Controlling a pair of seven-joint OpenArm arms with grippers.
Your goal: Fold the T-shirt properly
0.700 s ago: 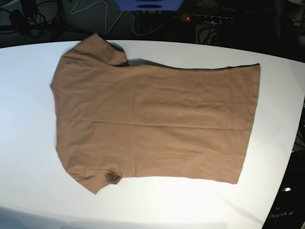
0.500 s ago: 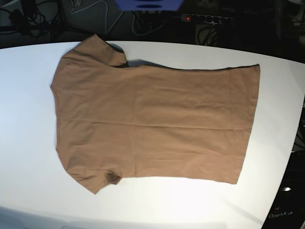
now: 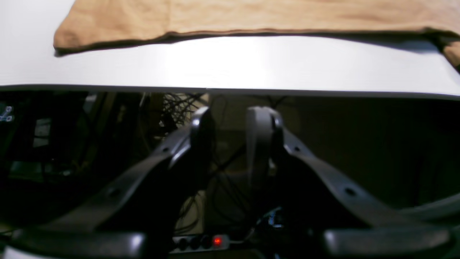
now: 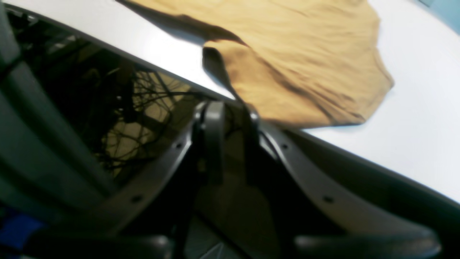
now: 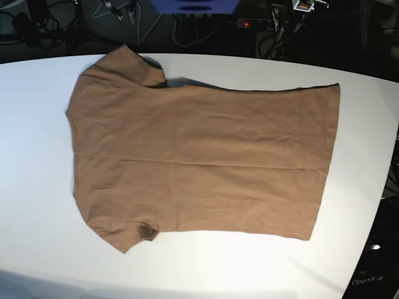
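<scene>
Left gripper (image 3: 231,124) first: its two fingers stand apart with a narrow gap between them, nothing between the pads, hanging off the table's edge over the dark space beyond, touching neither cloth nor tabletop. Both fingers are dark. Over on the other side, the right gripper (image 4: 230,118) shows the same picture: fingers slightly parted, a slim slot of air between them, empty, its tips just at the table's rim and close to the far sleeve of the T-shirt (image 5: 199,159), though whether they brush the fabric I cannot tell from this blurred view. Moving outward now: the T-shirt lies spread flat on the white table (image 5: 37,205), one layer smooth with only faint creases, collar end toward the left of the base view and the straight hem toward the right. Both short sleeves stick out at the left end, one at the far edge, one at the near edge. From the left wrist view the long side seam runs parallel to the table rim with a clear white strip between cloth and edge. In the base view, bare table surrounds the garment: a broad margin at the left and along the near side, a narrower band at the far side and by the hem. Cables and a power strip (image 5: 268,23) with a red light sit in the dark beyond the far rim.
</scene>
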